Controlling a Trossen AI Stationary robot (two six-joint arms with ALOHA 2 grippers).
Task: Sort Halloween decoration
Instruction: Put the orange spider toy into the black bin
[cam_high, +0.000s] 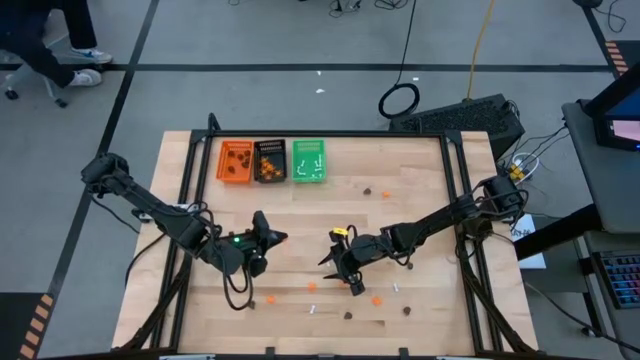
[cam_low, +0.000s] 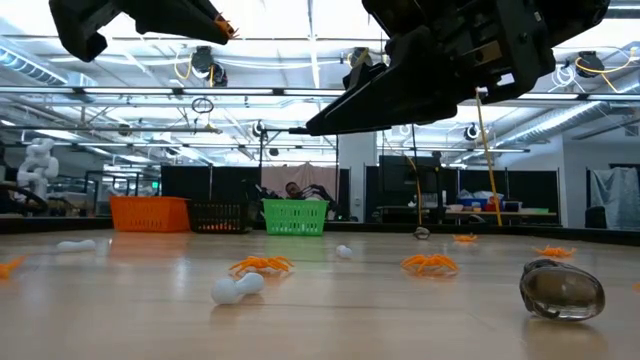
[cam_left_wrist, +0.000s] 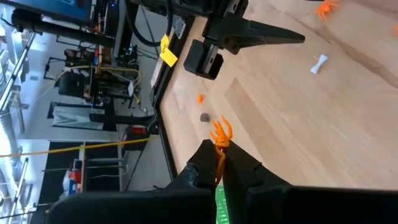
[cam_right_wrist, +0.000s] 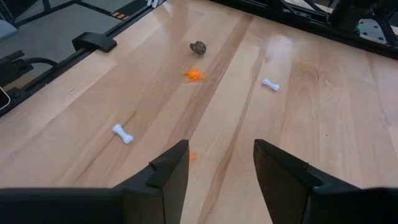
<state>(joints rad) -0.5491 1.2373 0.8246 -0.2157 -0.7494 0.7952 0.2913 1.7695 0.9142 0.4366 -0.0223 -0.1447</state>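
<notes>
Between the left fingertips: left gripper (cam_left_wrist: 219, 163) pinched tight on an orange spider (cam_left_wrist: 219, 134), legs poking out past the tips, held clear above the table (cam_high: 420, 200).
Left gripper's spot: centre-left of the table, pointing toward 3 o'clock.
Right gripper: (cam_right_wrist: 216, 163) jaws parted, nothing between them, hovering over bare wood at about 6 o'clock from table centre.
Right under those jaws: a small orange piece (cam_right_wrist: 193, 155) on the wood.
Farther out: white bone (cam_right_wrist: 122, 133), second bone (cam_right_wrist: 270, 84), orange trinket (cam_right_wrist: 195, 74), dark brown blob (cam_right_wrist: 198, 46), all well apart.
Front edge, 6 o'clock: more orange, white and brown pieces scattered.
Trays at 11 o'clock: orange tray (cam_high: 236, 161), black tray (cam_high: 270, 160), green tray (cam_high: 308, 160), side by side, each already holding pieces.
</notes>
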